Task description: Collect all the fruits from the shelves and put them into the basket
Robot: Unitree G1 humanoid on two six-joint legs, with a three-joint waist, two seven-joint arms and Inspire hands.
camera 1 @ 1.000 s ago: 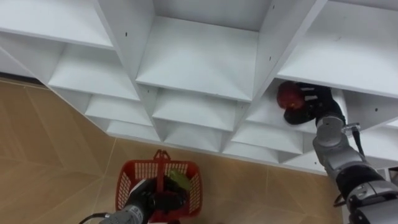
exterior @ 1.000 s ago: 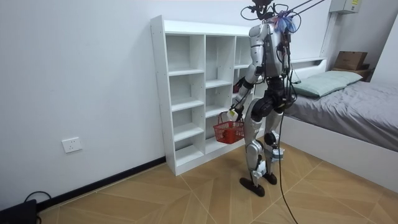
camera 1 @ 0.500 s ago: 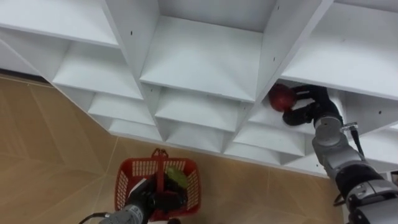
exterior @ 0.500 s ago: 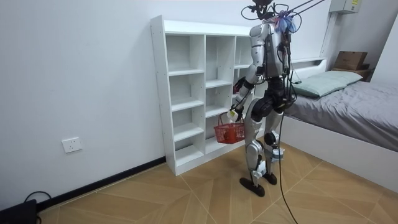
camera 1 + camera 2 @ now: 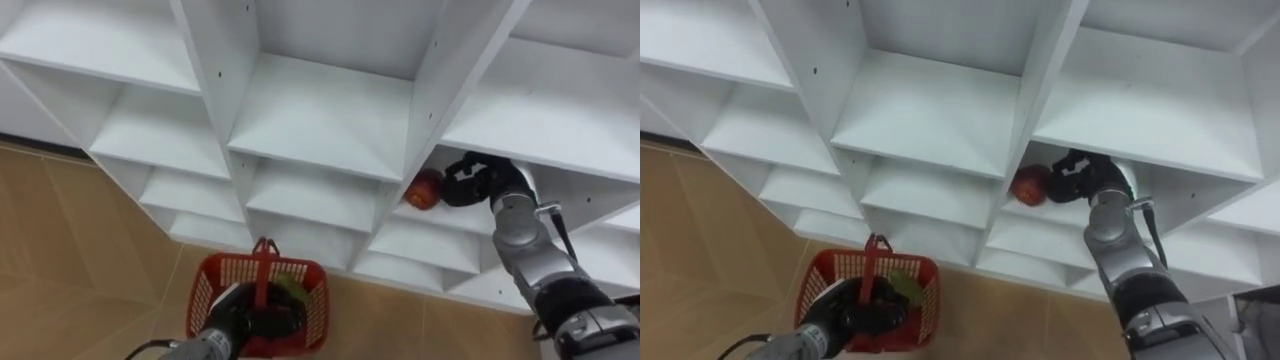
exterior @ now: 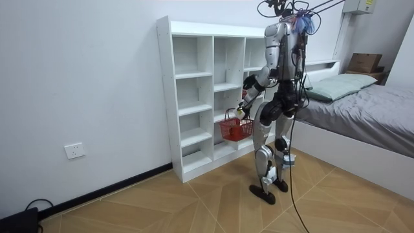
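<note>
Robot's parked right in front of the closet [image 5: 320,110], with the bed [image 6: 362,110] behind it on the room view's right. The apple [image 5: 425,188] sits at the very front lip of a cubby in the right-hand column, pretty much up against the upright divider [image 5: 400,185] on its left. The right robot hand [image 5: 468,180] comes at it from the right side, dark fingers shut just beside it, so it's not holding the apple. The cubby is open at the front, with the shelf above hanging low over the hand and the divider boxing it in on the left.

Down low and off to the left, the left robot hand [image 5: 240,315] is wrapped round the handle [image 5: 263,262] of the basket [image 5: 205,295], which hangs over the floor [image 5: 80,250] just in front of the closet's bottom rows. Something green [image 5: 288,290] is lying inside it, can't tell what exactly.

Materials: the closet is all smooth white flat panels with square edges and little peg holes up the dividers. The basket is red plastic, oblong, with slotted lattice walls and a thin hoop handle standing upright. The apple is round, red and a bit shiny. The floor is wood planks laid in a zigzag pattern.
</note>
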